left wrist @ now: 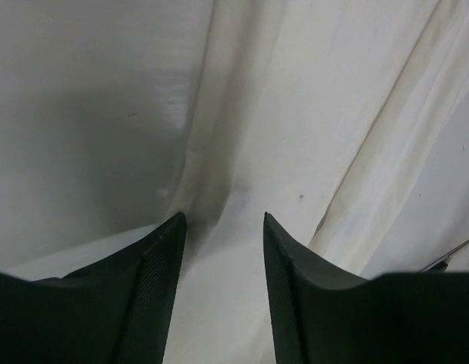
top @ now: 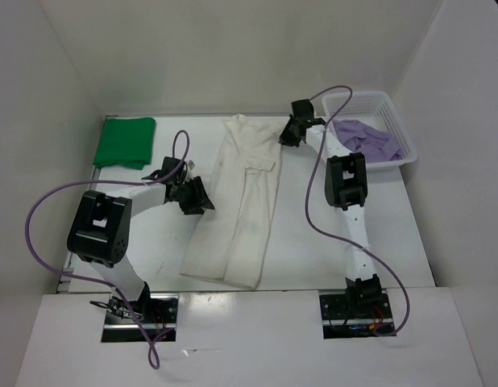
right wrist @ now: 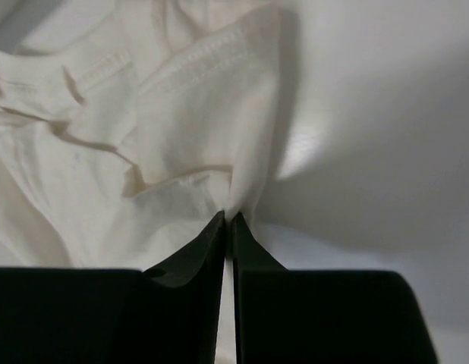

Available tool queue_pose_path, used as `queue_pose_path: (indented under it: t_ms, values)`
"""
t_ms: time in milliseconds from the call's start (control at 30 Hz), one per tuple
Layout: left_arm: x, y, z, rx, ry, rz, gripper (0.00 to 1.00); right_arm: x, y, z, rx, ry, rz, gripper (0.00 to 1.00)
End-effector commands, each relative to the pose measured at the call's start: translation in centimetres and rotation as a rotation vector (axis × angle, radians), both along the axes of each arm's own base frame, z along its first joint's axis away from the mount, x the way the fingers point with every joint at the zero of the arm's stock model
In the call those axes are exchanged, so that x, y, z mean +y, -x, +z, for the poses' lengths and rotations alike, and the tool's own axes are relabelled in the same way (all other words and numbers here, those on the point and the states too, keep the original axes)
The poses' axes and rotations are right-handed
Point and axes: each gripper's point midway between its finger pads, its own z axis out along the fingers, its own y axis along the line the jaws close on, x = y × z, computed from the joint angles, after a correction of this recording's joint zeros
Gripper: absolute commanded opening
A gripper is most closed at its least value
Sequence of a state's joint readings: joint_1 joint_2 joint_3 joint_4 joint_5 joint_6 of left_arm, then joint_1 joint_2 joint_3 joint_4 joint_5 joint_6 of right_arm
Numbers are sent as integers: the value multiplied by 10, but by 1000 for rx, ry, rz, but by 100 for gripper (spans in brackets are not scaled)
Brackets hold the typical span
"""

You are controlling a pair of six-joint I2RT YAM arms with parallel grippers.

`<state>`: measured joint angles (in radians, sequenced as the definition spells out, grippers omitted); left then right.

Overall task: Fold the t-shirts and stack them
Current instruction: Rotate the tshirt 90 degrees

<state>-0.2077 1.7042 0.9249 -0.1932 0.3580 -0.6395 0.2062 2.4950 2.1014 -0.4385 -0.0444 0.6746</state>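
- Clamping far edge of white shirt [top: 241,201] with right gripper [right wrist: 228,216].
- Holding left gripper [left wrist: 223,216] open over its side edge.
- Lying flat on white table [top: 309,238], white walls [top: 233,48] enclosing.

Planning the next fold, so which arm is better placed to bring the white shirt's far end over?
Likely right: the right gripper is shut on the white shirt at its far end; the left gripper is open at the side edge.
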Motion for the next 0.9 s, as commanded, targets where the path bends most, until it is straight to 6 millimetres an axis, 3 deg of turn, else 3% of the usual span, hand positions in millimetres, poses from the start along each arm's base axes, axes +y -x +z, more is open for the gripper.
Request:
queue_pose_path:
  t_ms: [0, 33, 67, 100, 133, 167, 200, 233, 300, 400, 500, 533, 600, 633, 667, 700, 733, 767, 800, 833, 867]
  values:
    - [-4, -15, 20, -70, 30, 27, 54, 45, -24, 37, -74, -51, 111, 10]
    - [-4, -19, 24, -82, 32, 27, 56, 47, -21, 10, -8, -49, 119, 10]
    - [-5, -23, 24, -84, 33, 27, 58, 50, -28, 16, -27, -59, 126, 10]
    - [-7, -29, 26, -92, 34, 27, 59, 56, -49, 72, -171, -86, 130, 11]
    - [-8, -38, 33, -103, 37, 27, 60, 57, -45, 43, -123, -85, 136, 16]
    - [-9, -41, 30, -90, 34, 27, 60, 65, -45, 54, -146, -130, 161, 25]
    - [-8, -46, 34, -104, 19, 25, 60, 57, -46, 54, -132, -151, 150, 43]
    - [-8, -47, 34, -97, 17, 25, 60, 57, -44, 74, -144, -153, 151, 48]
    - [-3, -45, 37, -111, -9, 34, 60, 42, -36, 71, -115, -56, 151, 53]
    - [11, -36, 43, -131, -44, 69, 60, 36, -14, 103, -99, 12, 165, 53]
    - [27, 1, 27, -58, -65, 104, 59, 31, 3, 147, -118, 25, 181, 53]
    - [28, 8, 33, -60, -56, 116, 57, 36, 18, 168, -119, 17, 199, 53]
    - [33, 28, 28, -11, -69, 134, 55, 42, 37, 189, -130, 24, 253, 53]
    - [36, 40, 28, 0, -73, 149, 53, 47, 63, 148, -6, 41, 287, 53]
    - [36, 48, 27, 22, -65, 169, 52, 47, 71, 220, -196, 4, 291, 53]
    - [38, 58, 26, 49, -67, 178, 52, 50, 87, 230, -221, -54, 293, 53]
    - [40, 64, 34, 34, -65, 192, 52, 45, 121, 175, -98, -74, 284, 55]
    - [41, 74, 31, 63, -62, 210, 50, 44, 139, 223, -226, -125, 285, 55]
    - [43, 85, 30, 87, -69, 209, 49, 42, 157, 216, -204, -150, 286, 52]
    - [41, 91, 39, 77, -45, 217, 49, 39, 190, 171, -73, -173, 282, 45]
    - [39, 100, 40, 108, -23, 228, 49, 42, 215, 178, -80, -189, 312, 41]
